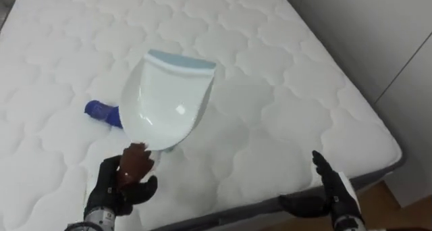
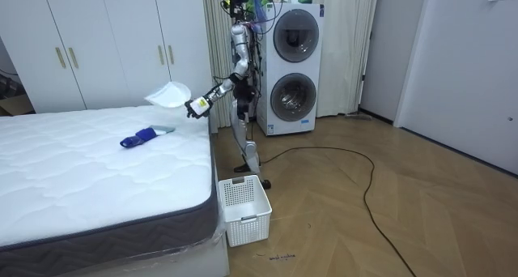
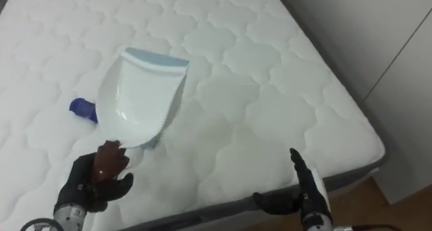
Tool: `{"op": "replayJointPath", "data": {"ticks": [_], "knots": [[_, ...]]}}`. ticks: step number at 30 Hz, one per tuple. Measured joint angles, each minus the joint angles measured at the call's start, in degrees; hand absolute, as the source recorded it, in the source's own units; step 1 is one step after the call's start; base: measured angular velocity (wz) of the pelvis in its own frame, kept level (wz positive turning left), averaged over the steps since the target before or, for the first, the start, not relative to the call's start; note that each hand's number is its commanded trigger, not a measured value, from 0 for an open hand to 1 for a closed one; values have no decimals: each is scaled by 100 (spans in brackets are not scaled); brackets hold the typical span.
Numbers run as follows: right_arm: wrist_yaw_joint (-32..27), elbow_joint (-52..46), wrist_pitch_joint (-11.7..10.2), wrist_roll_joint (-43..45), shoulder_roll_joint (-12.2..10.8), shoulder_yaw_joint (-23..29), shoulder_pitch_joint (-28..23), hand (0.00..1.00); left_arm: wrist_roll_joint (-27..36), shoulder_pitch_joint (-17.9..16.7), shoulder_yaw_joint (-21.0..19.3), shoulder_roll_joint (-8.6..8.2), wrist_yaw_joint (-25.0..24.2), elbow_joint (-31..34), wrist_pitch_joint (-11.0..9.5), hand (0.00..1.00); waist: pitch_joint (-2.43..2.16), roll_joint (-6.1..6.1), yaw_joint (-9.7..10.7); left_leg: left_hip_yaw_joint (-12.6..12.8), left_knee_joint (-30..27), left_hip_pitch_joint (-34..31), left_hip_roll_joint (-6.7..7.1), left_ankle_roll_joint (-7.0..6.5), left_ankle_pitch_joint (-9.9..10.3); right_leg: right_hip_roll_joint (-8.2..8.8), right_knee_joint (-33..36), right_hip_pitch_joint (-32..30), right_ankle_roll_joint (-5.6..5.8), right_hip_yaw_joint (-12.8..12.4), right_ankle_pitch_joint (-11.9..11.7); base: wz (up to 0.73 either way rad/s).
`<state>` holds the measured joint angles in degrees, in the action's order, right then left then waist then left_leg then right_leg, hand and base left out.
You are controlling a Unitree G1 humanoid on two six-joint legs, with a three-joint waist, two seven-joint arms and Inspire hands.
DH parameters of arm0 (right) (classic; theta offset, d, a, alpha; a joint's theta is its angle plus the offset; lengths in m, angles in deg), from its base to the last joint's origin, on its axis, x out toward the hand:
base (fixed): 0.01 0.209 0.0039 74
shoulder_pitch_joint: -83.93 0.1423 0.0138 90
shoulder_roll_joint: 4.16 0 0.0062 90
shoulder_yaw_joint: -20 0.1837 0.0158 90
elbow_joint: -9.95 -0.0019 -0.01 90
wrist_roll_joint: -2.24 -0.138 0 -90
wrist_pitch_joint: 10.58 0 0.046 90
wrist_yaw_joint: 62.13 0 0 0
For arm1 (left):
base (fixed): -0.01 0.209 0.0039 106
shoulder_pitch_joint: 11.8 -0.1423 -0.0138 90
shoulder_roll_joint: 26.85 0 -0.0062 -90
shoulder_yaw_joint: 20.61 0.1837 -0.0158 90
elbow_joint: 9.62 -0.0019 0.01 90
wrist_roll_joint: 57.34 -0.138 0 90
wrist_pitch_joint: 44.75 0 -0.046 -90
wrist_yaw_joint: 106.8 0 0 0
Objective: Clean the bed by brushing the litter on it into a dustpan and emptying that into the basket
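A white dustpan (image 1: 169, 99) with a pale blue lip is held tilted above the white quilted mattress (image 1: 270, 69). My left hand (image 1: 118, 187) is shut on its brown handle (image 1: 137, 162) at the lower left. A blue brush (image 1: 101, 112) lies on the mattress behind the pan, mostly hidden by it; the room view shows the brush (image 2: 139, 137) with a grey handle. My right hand (image 1: 334, 190) hovers open over the bed's near edge at the lower right, holding nothing. I stand at the bed's corner, with the dustpan (image 2: 167, 93) raised over it.
The mattress edge (image 1: 378, 167) runs close to my right hand, with wood floor and a white wall beyond. A white slatted basket (image 2: 243, 208) stands on the floor by the bed. Stacked washing machines (image 2: 291, 66) are behind me, and wardrobes (image 2: 105, 42) line the wall.
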<state>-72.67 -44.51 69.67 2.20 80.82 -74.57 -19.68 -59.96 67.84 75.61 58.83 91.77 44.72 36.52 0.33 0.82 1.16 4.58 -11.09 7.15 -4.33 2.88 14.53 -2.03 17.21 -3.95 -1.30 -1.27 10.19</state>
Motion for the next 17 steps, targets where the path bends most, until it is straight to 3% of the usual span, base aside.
{"op": "replayJointPath", "data": {"ticks": [5,9,13,17], "knots": [[-146,1207,107,-121,-9,218,3,0,102,-437,-132,-8,-4,-894,17,0,-24,-19,7,-2,60,163,-19,0,0,-12,-258,282,20,12,-34,1],[-143,1900,235,-226,-21,528,7,0,353,-672,-594,-32,-4,-1431,122,0,-34,-75,-29,-1,147,250,-13,0,0,-4,-249,327,33,21,-40,3],[-172,2390,348,-248,-27,641,107,0,668,-699,-1049,-34,-8,-2129,155,0,-20,-119,-40,-9,157,244,-10,-1,1,7,-270,350,38,49,-37,3],[-265,2644,409,-322,-67,698,135,0,994,-701,-1059,-80,-100,-2636,241,0,-20,-116,-92,-6,180,235,-9,-8,5,6,-312,357,50,57,-33,2]]}}
